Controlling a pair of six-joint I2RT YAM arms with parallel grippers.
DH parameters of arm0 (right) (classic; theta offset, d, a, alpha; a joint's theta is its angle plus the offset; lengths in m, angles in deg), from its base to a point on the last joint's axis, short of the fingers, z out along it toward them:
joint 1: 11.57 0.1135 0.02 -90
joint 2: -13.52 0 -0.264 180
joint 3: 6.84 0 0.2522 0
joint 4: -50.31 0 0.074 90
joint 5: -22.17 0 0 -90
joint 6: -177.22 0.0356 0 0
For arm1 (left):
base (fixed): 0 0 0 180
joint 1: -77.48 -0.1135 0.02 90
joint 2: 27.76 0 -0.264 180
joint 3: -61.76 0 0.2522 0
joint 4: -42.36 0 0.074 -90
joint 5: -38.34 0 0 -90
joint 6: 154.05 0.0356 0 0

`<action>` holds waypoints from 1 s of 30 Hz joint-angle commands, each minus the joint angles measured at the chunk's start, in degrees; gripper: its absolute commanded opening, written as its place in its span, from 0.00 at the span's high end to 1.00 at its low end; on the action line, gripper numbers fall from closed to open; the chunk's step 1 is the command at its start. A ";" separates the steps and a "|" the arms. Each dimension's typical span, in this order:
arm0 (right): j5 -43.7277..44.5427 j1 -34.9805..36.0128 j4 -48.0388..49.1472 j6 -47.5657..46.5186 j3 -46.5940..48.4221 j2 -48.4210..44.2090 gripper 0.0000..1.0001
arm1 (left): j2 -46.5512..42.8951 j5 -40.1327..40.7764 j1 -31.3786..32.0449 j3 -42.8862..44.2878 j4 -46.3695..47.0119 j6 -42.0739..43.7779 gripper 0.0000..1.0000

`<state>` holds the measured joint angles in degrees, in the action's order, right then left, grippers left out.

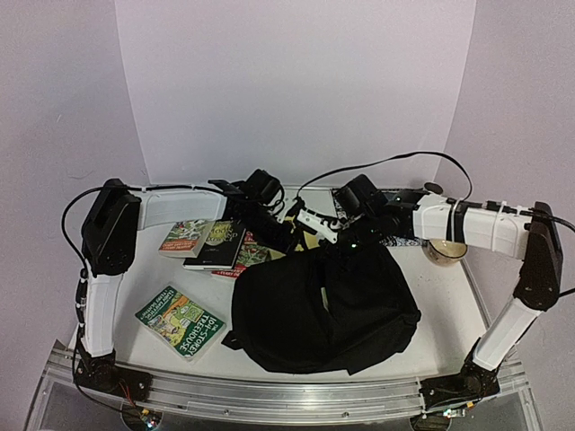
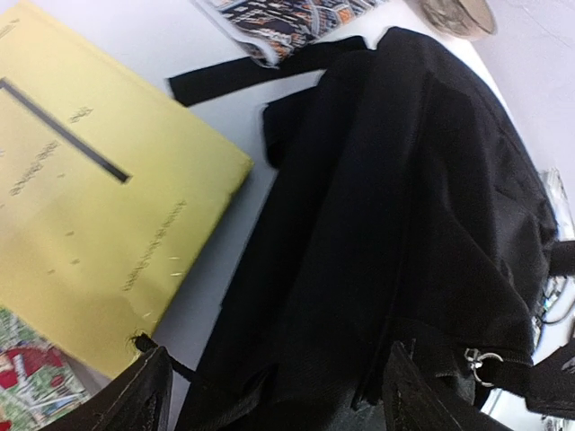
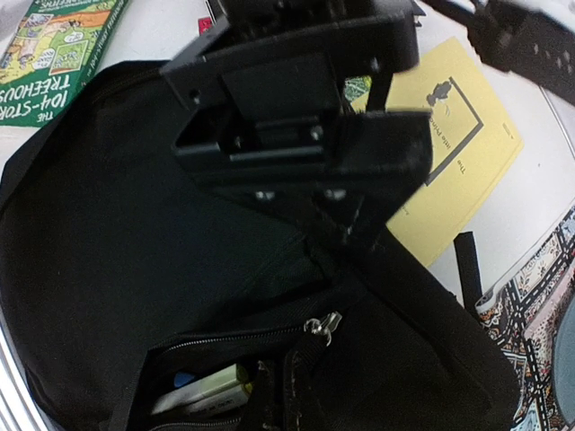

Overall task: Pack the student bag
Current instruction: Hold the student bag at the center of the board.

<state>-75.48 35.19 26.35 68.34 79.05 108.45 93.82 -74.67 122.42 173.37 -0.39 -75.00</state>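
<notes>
Seen from above, the student bag (image 1: 323,310) lies slumped on the table (image 1: 449,305), between the two arm bases. The left gripper (image 1: 278,232) hangs over the bag's far left corner, and the right gripper (image 1: 344,238) is at its far edge. A green book (image 1: 180,321) lies to the left of the bag, clear of it. A small stack of books (image 1: 216,244) lies beyond the bag's left corner, and a bowl (image 1: 446,252) sits off its far right side.

In the left wrist view, the fingers (image 2: 148,400) stand wide apart with nothing gripped, over the bag's black cloth. A yellow book (image 2: 90,197) lies just beside the bag, and a black strap (image 2: 260,72) runs out from the bag.

In the right wrist view, the jaws are closed and appear to pinch the cloth at the bag's open pocket. The zip pull (image 3: 322,325) is close by, and a pale object (image 3: 211,386) lies inside the pocket.
</notes>
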 commanded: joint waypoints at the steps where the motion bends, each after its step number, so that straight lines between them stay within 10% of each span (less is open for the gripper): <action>1: -1.72 0.45 2.33 -0.74 -1.05 -2.22 1.00 | 1.78 -9.49 -0.13 2.38 0.29 3.16 0.19; 22: 1.01 0.47 4.94 -1.51 -2.97 -2.21 1.00 | -1.95 -23.29 -0.31 -5.24 1.72 9.78 0.26; 30: -0.91 0.46 4.81 -0.98 -3.63 -3.09 1.00 | -1.58 -20.70 -0.36 -4.04 1.84 8.23 0.92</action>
<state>-74.60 35.37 30.75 67.32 76.29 108.44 95.82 -95.01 121.39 168.71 2.02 -67.22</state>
